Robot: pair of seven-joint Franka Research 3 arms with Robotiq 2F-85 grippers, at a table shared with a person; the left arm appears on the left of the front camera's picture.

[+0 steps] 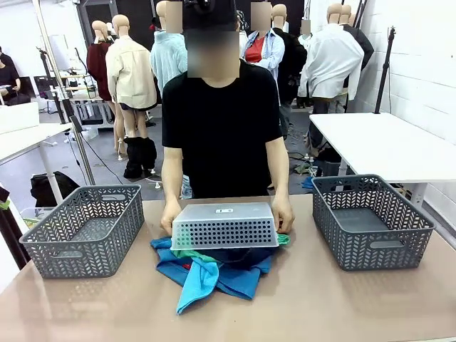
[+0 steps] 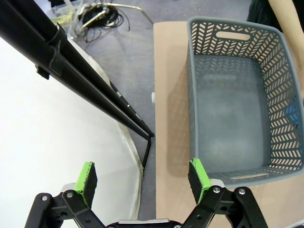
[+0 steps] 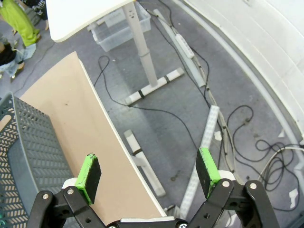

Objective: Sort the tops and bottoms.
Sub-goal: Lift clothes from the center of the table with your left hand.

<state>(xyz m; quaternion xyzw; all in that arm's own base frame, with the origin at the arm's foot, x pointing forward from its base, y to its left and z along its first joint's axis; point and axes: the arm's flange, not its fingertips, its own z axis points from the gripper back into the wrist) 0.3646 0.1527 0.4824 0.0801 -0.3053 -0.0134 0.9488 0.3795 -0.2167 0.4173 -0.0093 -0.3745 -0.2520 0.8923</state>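
Sorting not started. Clothes pile (image 1: 214,271) sits mid-table under upturned crate (image 1: 224,225), held by person's hands (image 1: 171,215). Left basket (image 1: 107,239) is at its 9 o'clock, right basket (image 1: 340,239) at 3. Left gripper (image 2: 142,183) and right gripper (image 3: 148,173) are both wide, holding nothing. Next move likely needs the crate lifted off, then one garment pinched.

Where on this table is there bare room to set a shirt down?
Bare tabletop lies between the clothes pile and the left basket, between the pile and the right basket, and along the near edge. Both baskets are empty. The middle is crowded: a person's hands hold an upturned basket over the pile.
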